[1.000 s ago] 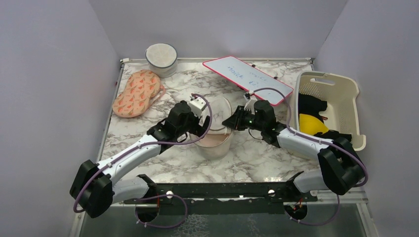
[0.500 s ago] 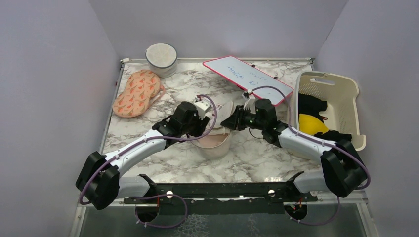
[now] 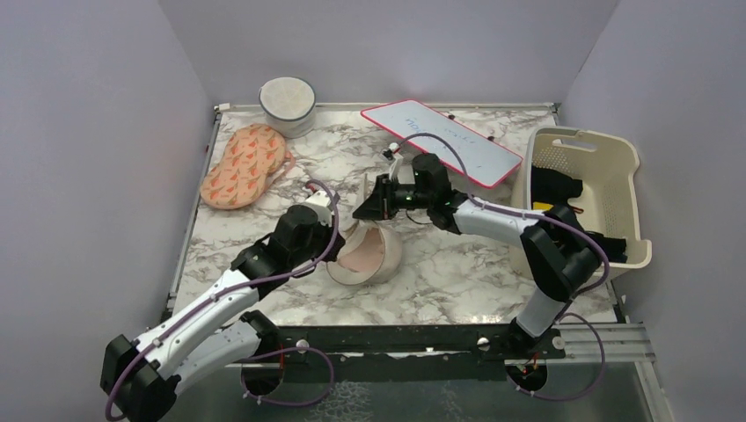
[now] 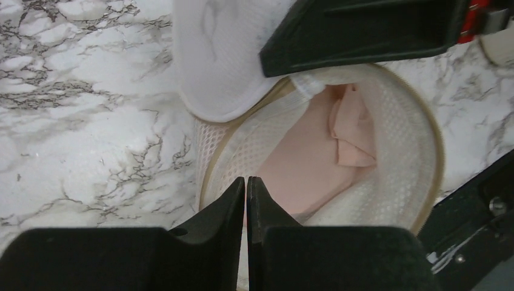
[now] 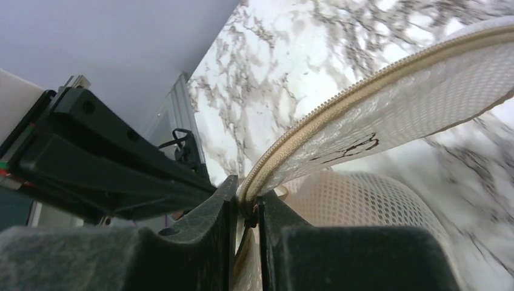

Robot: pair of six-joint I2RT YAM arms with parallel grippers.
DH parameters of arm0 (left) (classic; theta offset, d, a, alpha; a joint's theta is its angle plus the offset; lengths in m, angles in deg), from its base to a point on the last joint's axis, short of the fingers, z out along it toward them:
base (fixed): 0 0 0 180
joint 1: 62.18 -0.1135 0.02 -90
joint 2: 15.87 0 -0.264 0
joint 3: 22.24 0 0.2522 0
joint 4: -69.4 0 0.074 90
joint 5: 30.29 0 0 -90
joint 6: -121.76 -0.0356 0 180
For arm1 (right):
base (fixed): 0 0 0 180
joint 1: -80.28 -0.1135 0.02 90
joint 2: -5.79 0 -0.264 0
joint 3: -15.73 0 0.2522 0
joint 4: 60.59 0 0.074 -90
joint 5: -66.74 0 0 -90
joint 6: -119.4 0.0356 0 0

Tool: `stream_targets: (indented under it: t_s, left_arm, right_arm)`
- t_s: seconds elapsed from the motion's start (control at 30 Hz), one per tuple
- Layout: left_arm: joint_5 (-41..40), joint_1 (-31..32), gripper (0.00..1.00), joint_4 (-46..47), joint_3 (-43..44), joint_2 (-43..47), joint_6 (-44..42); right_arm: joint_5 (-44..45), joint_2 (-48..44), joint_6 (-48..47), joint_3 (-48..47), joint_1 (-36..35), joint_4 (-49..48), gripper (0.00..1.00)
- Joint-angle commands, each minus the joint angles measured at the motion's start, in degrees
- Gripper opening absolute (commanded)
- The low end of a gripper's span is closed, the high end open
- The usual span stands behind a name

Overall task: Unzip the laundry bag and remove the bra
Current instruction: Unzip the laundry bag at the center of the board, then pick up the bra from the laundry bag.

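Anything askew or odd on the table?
Nothing spilled or damaged. The laundry bag gapes open, its flap pinched up by the right tool, the bra showing inside. The whiteboard lies at a slant.

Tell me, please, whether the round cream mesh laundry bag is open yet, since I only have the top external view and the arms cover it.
Observer: Yes. The left wrist view shows the round cream mesh laundry bag gaping, with its lid flap lifted clear of the rim.
Operator: Can you see the garment inside?
Observer: The soft pale pink fabric bra lies folded inside the opening.
Operator: What is holding the flap up?
Observer: The right gripper has its fingers pinched on the flap's zip edge, near the black spectacles-like mark.
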Motion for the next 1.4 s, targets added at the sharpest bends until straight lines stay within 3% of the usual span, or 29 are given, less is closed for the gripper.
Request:
stream_targets:
  t_s: [0.0, 0.2, 0.37, 0.4, 0.53, 0.6, 0.7, 0.8, 0.9, 0.93, 1.03, 1.17, 1.37]
  left_arm:
    - [0.5, 0.2, 0.0, -1.3, -3.0, 6.7, 10.6]
    - [0.8, 0.2, 0.0, -0.7, -6.0, 8.6, 14.1]
    - [1.8, 0.2, 0.0, -0.8, -4.7, 7.9, 12.4]
    - [1.7, 0.2, 0.06, -1.1, -4.3, 7.7, 11.8]
    - [2.0, 0.2, 0.45, -1.3, -3.2, 6.9, 10.6]
    - [2.0, 0.2, 0.56, -0.9, -3.3, 6.1, 10.6]
    - [2.5, 0.2, 0.65, 0.0, -3.9, 4.4, 10.6]
    - [3.4, 0.2, 0.67, 1.5, -4.5, 2.5, 10.7]
    - [4.8, 0.1, 0.63, 3.8, -5.0, 0.7, 11.0]
    - [5.3, 0.2, 0.59, 4.4, -5.3, 0.0, 11.2]
    - [5.9, 0.2, 0.34, 5.1, -6.1, -0.3, 12.4]
    - [5.1, 0.1, 0.2, 7.1, -9.9, 3.0, 15.6]
    - [3.1, 0.2, 0.0, 8.8, -14.7, 9.3, 21.2]
  right_arm:
    - [-5.2, 6.6, 1.4, -5.4, -2.1, -2.0, 0.15]
    - [-6.2, 11.7, -0.4, -9.9, -2.2, 5.3, 0.26]
    - [0.4, 10.8, -10.1, -14.4, -2.2, 20.3, 0.46]
    - [2.6, 9.8, -12.4, -15.1, -2.2, 23.4, 0.51]
    - [12.6, 5.4, -20.9, -18.9, -2.2, 37.0, 0.65]
    - [17.5, 2.7, -23.9, -20.1, -2.2, 42.6, 0.69]
    - [21.9, -2.2, -26.4, -18.9, -2.2, 47.5, 0.72]
    - [21.0, -6.8, -25.4, -15.7, -2.8, 49.7, 0.73]
    - [19.1, -11.1, -22.7, -12.0, -5.4, 48.7, 0.73]
    - [19.1, -12.3, -22.0, -11.1, -6.8, 48.2, 0.73]
    - [17.8, -13.8, -18.8, -8.9, -10.0, 45.7, 0.69]
    - [14.1, -12.5, -16.5, -4.3, -12.7, 38.6, 0.62]
    - [18.9, -9.1, -14.1, -1.1, -16.6, 34.6, 0.54]
